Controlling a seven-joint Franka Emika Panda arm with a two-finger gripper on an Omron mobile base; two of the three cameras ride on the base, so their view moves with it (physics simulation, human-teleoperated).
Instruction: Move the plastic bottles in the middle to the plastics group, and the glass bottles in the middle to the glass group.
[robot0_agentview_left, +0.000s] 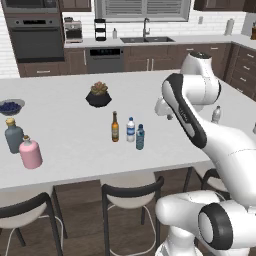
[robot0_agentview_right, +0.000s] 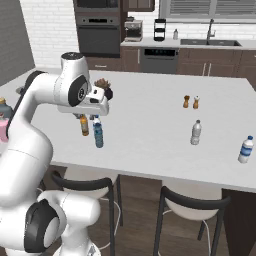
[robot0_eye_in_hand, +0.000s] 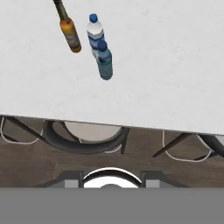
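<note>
Presently, items listed from the near edge of the worktop (robot0_agentview_left: 75, 145) outward.

End effector (robot0_agentview_right: 80, 116): raised over the near part of the worktop beside the middle trio, carrying nothing; its jaws show in the hand view, and they are open with nothing between them.

Item 1, teal plastic bottle (robot0_eye_in_hand: 104, 61): nearest of the middle trio, upright, short, blue cap. Judged light and thin-walled, so it should dent under a hard squeeze; best taken across the body below the shoulder.

Item 2, clear plastic bottle (robot0_eye_in_hand: 94, 35): just behind item 1, upright, blue label. Judged light and smooth; take it at the labelled waist, approaching from the side away from item 1.

Item 3, amber glass bottle (robot0_eye_in_hand: 70, 33): beside the two plastic bottles, upright, long neck. Judged heavier, rigid, slippery and breakable; grip the body low, not the neck, and set it down gently.

Item 4, glass group: pink bottle (robot0_agentview_left: 30, 152) and grey-blue corked bottle (robot0_agentview_left: 13, 135), close together towards the worktop's left end.

Item 5, plastics group: pale clear bottle (robot0_agentview_right: 196, 132) and blue-labelled bottle (robot0_agentview_right: 245, 149), well apart towards the right end.
</note>
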